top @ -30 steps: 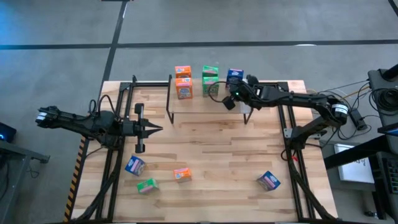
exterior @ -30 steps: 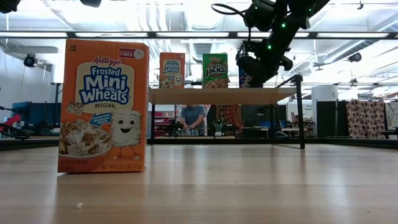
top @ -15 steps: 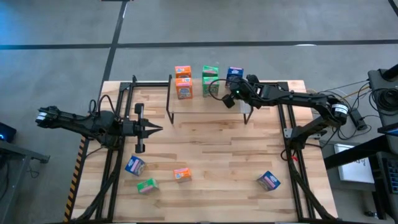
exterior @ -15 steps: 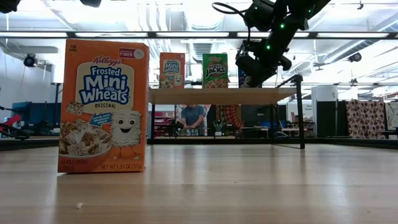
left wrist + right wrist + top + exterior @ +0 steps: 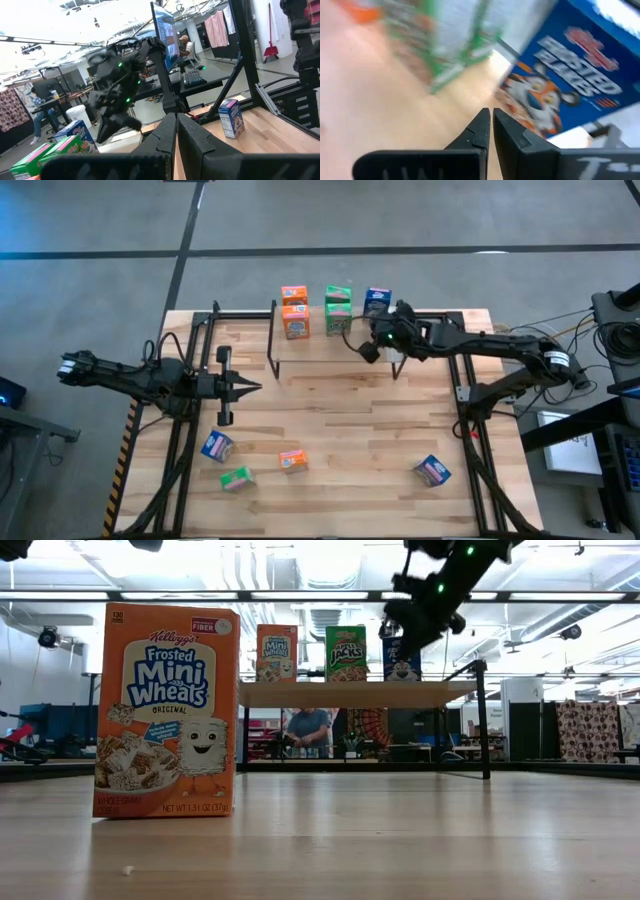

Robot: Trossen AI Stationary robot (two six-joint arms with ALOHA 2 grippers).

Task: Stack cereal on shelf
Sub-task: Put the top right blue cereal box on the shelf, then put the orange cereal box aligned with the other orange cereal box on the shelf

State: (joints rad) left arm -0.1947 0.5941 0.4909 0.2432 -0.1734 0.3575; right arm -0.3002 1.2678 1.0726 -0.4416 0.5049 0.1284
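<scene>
The shelf (image 5: 320, 345) (image 5: 330, 693) stands at the table's far side. Two orange boxes (image 5: 295, 310), two green boxes (image 5: 338, 308) and one blue box (image 5: 377, 300) stand upright on its plank. The low view shows an orange (image 5: 277, 652), a green (image 5: 346, 653) and the blue box (image 5: 402, 662). My right gripper (image 5: 367, 350) (image 5: 490, 114) is shut, above the shelf's right end on the near side of the blue box (image 5: 565, 85), touching nothing. My left gripper (image 5: 250, 387) (image 5: 176, 117) is shut and waits over the table's left.
More boxes lie on the near half of the table: a blue one (image 5: 217, 446), a green one (image 5: 236, 478), an orange one (image 5: 292, 461) (image 5: 166, 710) and another blue one (image 5: 432, 471) (image 5: 231, 117) near the right. Bare wood lies between them and the shelf.
My right gripper has risen from in front of the blue box to above the shelf top and drawn a little toward the table's near edge. The blue box stays upright on the plank and now shows in the low view.
</scene>
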